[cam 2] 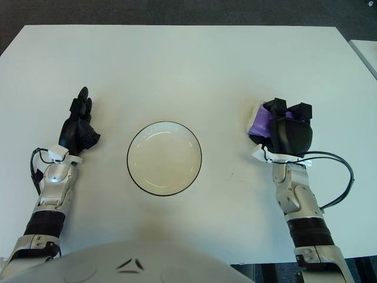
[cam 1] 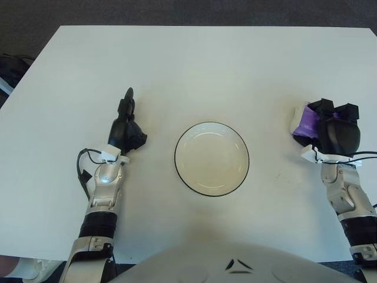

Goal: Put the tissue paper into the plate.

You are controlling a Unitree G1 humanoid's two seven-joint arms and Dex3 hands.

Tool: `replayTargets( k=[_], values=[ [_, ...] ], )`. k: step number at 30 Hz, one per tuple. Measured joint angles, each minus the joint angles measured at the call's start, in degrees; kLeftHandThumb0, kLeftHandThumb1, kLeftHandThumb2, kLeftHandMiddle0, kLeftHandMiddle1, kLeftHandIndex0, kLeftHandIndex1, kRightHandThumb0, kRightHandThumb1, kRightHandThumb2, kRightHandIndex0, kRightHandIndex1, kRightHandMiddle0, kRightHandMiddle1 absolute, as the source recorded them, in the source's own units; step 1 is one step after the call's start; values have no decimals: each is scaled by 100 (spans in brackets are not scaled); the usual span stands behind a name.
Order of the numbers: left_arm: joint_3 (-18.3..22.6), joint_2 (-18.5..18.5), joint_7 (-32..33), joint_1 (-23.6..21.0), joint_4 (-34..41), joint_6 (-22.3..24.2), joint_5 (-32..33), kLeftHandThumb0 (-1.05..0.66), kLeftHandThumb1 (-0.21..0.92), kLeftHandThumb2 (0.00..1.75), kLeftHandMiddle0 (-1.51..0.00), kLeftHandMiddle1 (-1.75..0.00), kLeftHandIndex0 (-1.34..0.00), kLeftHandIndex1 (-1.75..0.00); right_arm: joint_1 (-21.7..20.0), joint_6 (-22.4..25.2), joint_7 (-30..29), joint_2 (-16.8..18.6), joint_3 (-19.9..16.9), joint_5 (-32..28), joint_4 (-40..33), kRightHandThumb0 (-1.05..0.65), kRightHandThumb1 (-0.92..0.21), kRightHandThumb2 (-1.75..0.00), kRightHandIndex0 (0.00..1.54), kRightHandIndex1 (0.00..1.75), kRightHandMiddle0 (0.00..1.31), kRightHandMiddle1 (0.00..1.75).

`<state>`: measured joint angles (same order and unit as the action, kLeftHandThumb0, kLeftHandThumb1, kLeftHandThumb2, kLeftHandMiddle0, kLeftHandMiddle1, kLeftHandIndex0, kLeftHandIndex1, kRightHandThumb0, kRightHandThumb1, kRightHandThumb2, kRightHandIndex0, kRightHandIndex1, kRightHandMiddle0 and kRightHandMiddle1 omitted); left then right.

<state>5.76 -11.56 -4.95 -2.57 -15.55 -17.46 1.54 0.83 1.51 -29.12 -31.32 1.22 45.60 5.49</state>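
A white plate (cam 1: 211, 158) with a dark rim lies at the middle of the white table, and nothing is in it. A purple and white tissue pack (cam 1: 304, 122) lies at the table's right side. My right hand (cam 1: 331, 121) is over the pack with its black fingers curled around it. Most of the pack is hidden under the hand. The same hand and pack show in the right eye view (cam 2: 286, 124). My left hand (cam 1: 126, 121) shows to the left of the plate, fingers stretched out and holding nothing.
The white table (cam 1: 188, 65) ends in dark floor at the far edge. A second white surface shows at the far right (cam 2: 368, 56). A black cable loops beside my right forearm (cam 2: 344, 177).
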Motion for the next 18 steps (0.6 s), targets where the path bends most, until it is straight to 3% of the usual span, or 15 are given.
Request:
replayTargets(
  k=[18],
  values=[
    [44, -50, -5, -72, -115, -214, -64, -92, 92, 124, -6, -1, 0, -5, 15, -165, -682, 160, 100, 131, -140, -9, -20, -141, 135, 175, 115, 175]
  ],
)
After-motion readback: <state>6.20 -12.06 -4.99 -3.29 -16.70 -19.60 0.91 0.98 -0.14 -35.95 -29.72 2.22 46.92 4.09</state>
